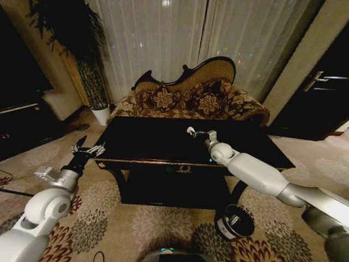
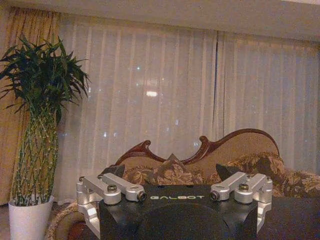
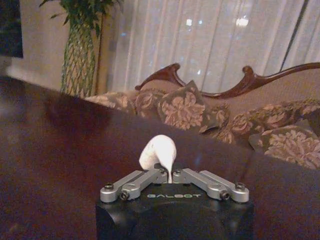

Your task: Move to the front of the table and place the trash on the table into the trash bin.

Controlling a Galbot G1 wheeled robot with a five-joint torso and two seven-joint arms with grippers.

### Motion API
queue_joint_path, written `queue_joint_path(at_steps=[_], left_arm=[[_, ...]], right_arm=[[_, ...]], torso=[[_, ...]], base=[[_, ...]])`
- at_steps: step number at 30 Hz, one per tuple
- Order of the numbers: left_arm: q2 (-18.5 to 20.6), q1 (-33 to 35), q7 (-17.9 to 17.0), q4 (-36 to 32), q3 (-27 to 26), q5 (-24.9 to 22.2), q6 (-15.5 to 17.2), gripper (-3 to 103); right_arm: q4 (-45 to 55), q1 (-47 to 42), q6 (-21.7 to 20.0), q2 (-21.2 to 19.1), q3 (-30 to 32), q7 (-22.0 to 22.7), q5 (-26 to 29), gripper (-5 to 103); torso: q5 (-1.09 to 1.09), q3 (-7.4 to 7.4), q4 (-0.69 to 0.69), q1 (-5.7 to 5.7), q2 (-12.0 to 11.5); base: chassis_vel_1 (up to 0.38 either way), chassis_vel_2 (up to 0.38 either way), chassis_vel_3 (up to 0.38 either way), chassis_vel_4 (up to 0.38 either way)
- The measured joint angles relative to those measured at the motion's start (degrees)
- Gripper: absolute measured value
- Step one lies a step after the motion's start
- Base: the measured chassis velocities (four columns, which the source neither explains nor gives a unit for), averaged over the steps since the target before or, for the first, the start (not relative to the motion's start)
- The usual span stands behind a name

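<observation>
The glossy dark table [image 1: 147,143] with gold trim stands right in front of me. My right gripper [image 1: 196,132] reaches over its middle and is shut on a small white tissue wad, the trash [image 1: 190,130]. In the right wrist view, the wad [image 3: 159,151] sticks up from between the shut fingers of the right gripper [image 3: 167,174], just above the tabletop [image 3: 60,150]. My left gripper [image 1: 88,147] hovers open and holding nothing off the table's front left corner; in its own view the left gripper [image 2: 170,175] faces the sofa. The black trash bin [image 1: 236,220] stands on the carpet below my right forearm.
A floral sofa [image 1: 191,98] with a carved back sits close behind the table, with curtains behind it. A tall plant in a white pot [image 1: 100,114] stands at the back left. A dark door [image 1: 322,93] is on the right. Patterned carpet surrounds the table.
</observation>
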Motion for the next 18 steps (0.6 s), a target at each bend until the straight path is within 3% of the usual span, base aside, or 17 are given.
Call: queue_joint_path(at_steps=[6, 13, 17, 18], left_arm=[[0.0, 0.0, 0.0, 0.0, 0.0, 0.0, 0.0, 100], [0.0, 0.0, 0.0, 0.0, 0.0, 0.0, 0.0, 100], [0.0, 0.0, 0.0, 0.0, 0.0, 0.0, 0.0, 100], [0.0, 0.0, 0.0, 0.0, 0.0, 0.0, 0.0, 100]], right_arm=[[7.1, -6.2, -2.3, -3.3, 9.1, 1.6, 3.0, 1], [13.8, -17.0, -2.7, -8.1, 19.4, 1.8, 2.8, 1], [19.4, -28.3, -1.3, -12.6, 32.4, 0.8, 0.2, 1], [19.4, -28.3, -1.3, -12.6, 32.4, 0.8, 0.2, 1]], torso=[[0.00, 0.00, 0.00, 0.00, 0.0], [0.01, 0.00, -0.01, 0.00, 0.0], [-0.02, -0.01, 0.00, -0.01, 0.0], [-0.02, -0.01, 0.00, -0.01, 0.0]], base=[[0.000, 0.000, 0.000, 0.000], [0.000, 0.000, 0.000, 0.000], [0.000, 0.000, 0.000, 0.000], [0.000, 0.000, 0.000, 0.000]])
